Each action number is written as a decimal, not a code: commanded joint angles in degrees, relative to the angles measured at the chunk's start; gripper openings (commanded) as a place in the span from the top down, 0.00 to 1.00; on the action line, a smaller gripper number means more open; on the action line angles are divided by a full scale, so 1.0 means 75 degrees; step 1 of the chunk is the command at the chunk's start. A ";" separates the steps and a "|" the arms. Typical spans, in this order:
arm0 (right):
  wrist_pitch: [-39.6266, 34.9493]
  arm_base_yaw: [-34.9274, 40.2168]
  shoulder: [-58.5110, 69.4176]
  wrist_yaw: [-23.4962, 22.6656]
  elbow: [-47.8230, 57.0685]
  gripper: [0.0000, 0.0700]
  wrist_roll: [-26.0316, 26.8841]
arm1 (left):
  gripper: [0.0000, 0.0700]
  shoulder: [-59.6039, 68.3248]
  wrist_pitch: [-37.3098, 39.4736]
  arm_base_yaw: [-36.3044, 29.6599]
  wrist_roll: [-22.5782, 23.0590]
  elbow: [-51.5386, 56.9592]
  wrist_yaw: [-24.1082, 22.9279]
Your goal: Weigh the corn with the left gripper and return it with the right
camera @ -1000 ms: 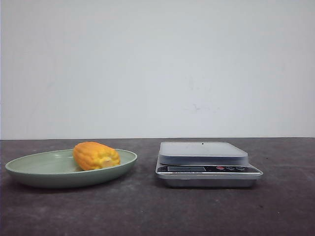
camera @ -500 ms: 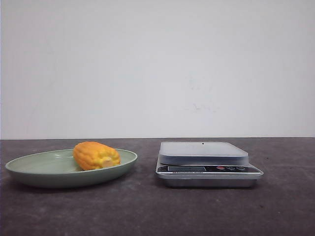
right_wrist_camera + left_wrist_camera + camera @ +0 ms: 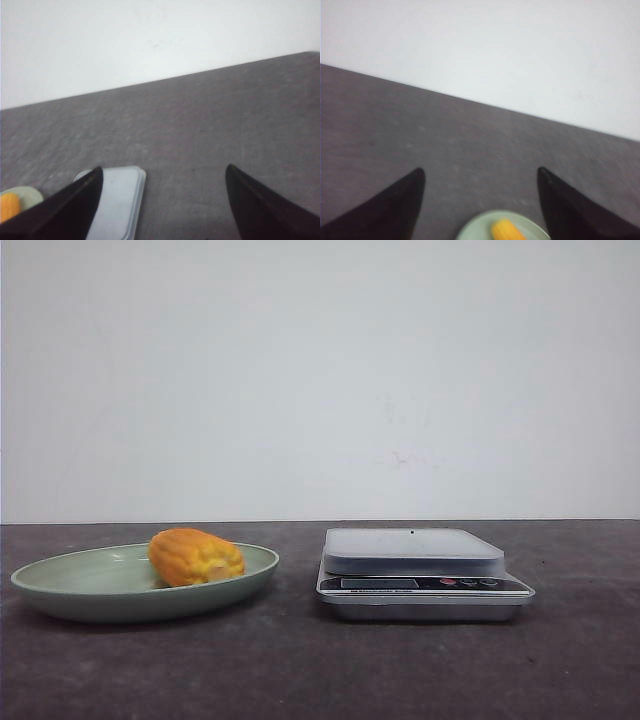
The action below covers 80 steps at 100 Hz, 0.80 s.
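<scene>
The corn (image 3: 196,557), a stubby orange-yellow cob, lies on a pale green plate (image 3: 70,585) at the left of the dark table. A silver kitchen scale (image 3: 420,573) stands to its right, its platform bare. Neither gripper shows in the front view. In the left wrist view my left gripper (image 3: 480,172) is open and empty, high above the table, with the plate (image 3: 475,229) and corn (image 3: 507,231) between its fingers. In the right wrist view my right gripper (image 3: 162,170) is open and empty, above the table beside the scale (image 3: 117,200); the corn (image 3: 9,207) shows at the edge.
The dark grey table (image 3: 300,670) runs back to a plain white wall (image 3: 320,370). Plate and scale stand side by side with a gap of bare table between them.
</scene>
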 commanded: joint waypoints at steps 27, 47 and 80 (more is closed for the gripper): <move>-0.0729 0.0009 0.1058 -0.0883 0.1378 0.09 -0.0309 | 0.38 0.2731 0.0973 -0.1818 -0.1017 0.0195 -0.0358; -0.0938 0.0009 0.1306 -0.0901 0.1542 0.09 -0.0487 | 0.38 0.4593 0.1652 -0.2495 -0.1416 0.0201 -0.0431; -0.1011 0.0020 0.1303 -0.0898 0.1542 0.09 -0.0659 | 0.37 0.6213 0.2095 -0.2830 -0.1725 0.0201 -0.0903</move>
